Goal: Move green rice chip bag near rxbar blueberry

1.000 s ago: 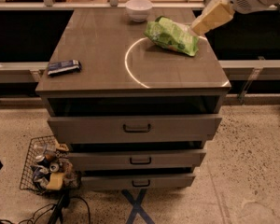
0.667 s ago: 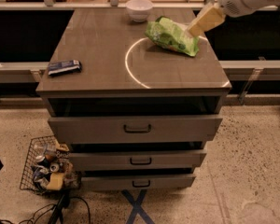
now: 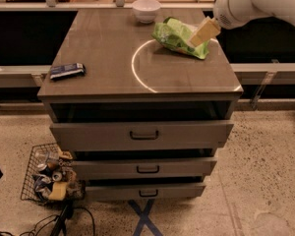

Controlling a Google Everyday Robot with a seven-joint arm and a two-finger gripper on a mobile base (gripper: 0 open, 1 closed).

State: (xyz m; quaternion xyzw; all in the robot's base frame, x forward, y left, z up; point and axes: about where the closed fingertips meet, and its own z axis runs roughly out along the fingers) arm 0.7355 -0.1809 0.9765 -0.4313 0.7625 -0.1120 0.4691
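The drawer cabinet's brown top (image 3: 113, 48) is the whole working surface, and the step in hand, as I judge it, is getting a firm hold on the bag at the back right before carrying it to the front left. The white arm (image 3: 255, 1) reaches in from the upper right corner. Its gripper (image 3: 204, 32) sits at the right end of the green rice chip bag (image 3: 174, 36), overlapping it in this view — it is open, not closed on the foil, though I cannot tell whether it touches at all. The bag lies crumpled near the back right of the top, across the upper right part of a pale arc marked on the surface. It is near the white bowl (image 3: 146, 10) but apart from it. The rxbar blueberry (image 3: 67, 71) lies flat close to the front left edge, well apart from the bag, with bare surface between them. To do this well, the grip should take a bunched fold of the bag rather than a loose corner, since crinkled foil is likely to slip. The lift should clear the top, so the bag neither drags nor swings into the bowl. The bag should come down on the bar's inner side — beside it, not on it — because a nudge could push so small a bar off the edge.
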